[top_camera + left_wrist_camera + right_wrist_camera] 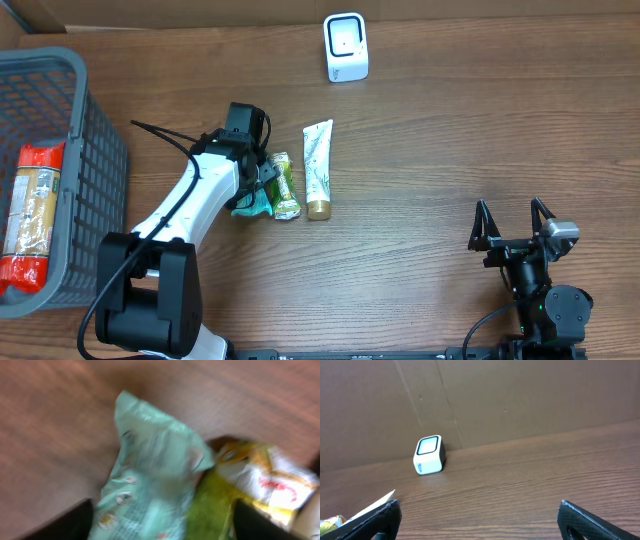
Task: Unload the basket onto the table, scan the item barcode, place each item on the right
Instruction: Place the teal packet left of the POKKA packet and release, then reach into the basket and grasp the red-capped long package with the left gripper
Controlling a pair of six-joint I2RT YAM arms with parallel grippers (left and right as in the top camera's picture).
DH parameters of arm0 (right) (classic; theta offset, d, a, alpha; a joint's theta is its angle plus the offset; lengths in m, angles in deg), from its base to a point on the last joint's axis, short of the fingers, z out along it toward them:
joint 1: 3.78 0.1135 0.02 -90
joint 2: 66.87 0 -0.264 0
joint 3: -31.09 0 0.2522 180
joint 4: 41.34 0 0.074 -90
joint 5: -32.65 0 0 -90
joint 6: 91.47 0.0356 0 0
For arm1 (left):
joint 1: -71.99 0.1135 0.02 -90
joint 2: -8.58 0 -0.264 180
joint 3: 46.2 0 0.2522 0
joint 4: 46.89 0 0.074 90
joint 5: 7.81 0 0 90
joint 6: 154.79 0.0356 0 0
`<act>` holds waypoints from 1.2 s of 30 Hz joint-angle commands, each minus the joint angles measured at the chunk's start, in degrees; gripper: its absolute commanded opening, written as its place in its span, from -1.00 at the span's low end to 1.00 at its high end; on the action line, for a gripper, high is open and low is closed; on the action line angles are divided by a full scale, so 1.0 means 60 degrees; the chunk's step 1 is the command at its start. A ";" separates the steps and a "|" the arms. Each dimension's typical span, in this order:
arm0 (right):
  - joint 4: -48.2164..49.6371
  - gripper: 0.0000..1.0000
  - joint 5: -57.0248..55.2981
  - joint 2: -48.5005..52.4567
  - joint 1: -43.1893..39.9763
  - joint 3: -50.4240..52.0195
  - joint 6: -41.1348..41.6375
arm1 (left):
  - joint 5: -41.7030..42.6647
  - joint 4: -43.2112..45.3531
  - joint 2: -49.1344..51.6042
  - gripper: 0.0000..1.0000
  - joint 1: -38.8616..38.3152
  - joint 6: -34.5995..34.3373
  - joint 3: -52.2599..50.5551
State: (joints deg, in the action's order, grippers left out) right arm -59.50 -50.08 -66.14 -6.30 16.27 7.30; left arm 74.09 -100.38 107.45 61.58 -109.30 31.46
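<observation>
Plainly the left gripper [258, 183] is poised over the mint packet [150, 475]. That packet lies flat on the table [420, 150], touching the green packet [284, 187], with the tube [318, 168] just beside that. In the left wrist view its fingers [70, 522] stand wide apart on either side of the mint packet and clamp nothing. The view is blurred, so I cannot tell whether a pad brushes the wrapper. The right gripper [511, 210] is also wide open and empty, well apart at the near right of the table.

The step in hand looks like letting go of the mint packet after setting it down short of the scanner [346, 47], which stands at the far side of the table.

For any later pick-up, the jaws should straddle the mint packet alone. The green packet presses against its side, and a wide, careless close would likely catch both. A pinch near one end of the wrapper would probably serve best, leaving the printed faces bare. No barcode shows in any view, so which face carries it is unknown. The wrapper looks thin and soft and will likely sag or crumple, so a light grip and a straight lift suit it. At the scanner, hold a face flat toward the window, and turn the packet over if that face proves blank.
</observation>
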 commanded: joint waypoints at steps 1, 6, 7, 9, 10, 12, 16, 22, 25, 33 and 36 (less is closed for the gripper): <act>0.0044 1.00 0.0051 -0.0066 0.0044 0.0102 -0.0044 | 0.0794 0.0004 -0.0208 0.90 0.0044 0.1818 0.0743; 0.0044 1.00 0.0051 -0.0066 0.0044 0.0102 -0.0044 | 0.0754 -0.2375 -0.0535 1.00 0.0262 0.3475 0.4477; 0.0044 1.00 0.0051 -0.0066 0.0044 0.0102 -0.0047 | 0.0754 -0.3242 -0.0572 0.99 0.0481 0.3996 0.6135; 0.0044 1.00 0.0051 -0.0066 0.0044 0.0102 -0.0044 | 0.0758 -0.4054 -0.0572 0.99 0.0790 0.4524 0.7814; 0.0044 1.00 0.0051 -0.0066 0.0044 0.0102 -0.0047 | 0.0761 -0.4554 -0.0572 0.99 0.1024 0.4841 0.8808; 0.0044 1.00 0.0051 -0.0066 0.0044 0.0102 -0.0044 | 0.0703 -0.5603 -0.0572 0.99 0.1708 0.5359 1.0601; 0.0044 1.00 0.0051 -0.0066 0.0044 0.0102 -0.0044 | -0.0251 -0.7202 -0.0572 0.99 0.3464 0.5166 1.2080; 0.0044 1.00 0.0051 -0.0066 0.0044 0.0102 -0.0044 | -0.0011 -0.7734 -0.0565 0.85 0.7184 0.4805 1.1271; 0.0044 1.00 0.0051 -0.0066 0.0044 0.0102 -0.0044 | 0.0146 -0.7191 -0.0565 0.75 0.8178 0.4816 1.0309; 0.0044 1.00 0.0051 -0.0066 0.0044 0.0102 -0.0047 | -0.0040 -0.3934 -0.0561 0.77 0.8375 0.6663 0.7012; 0.0044 1.00 0.0051 -0.0066 0.0044 0.0102 -0.0044 | -0.0189 -0.2452 -0.0521 0.95 0.8375 0.7654 0.5792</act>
State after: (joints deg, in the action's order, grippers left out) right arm -59.50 -50.06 -66.14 -6.30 16.27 7.26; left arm 73.91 -121.23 104.19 111.85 -72.10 72.92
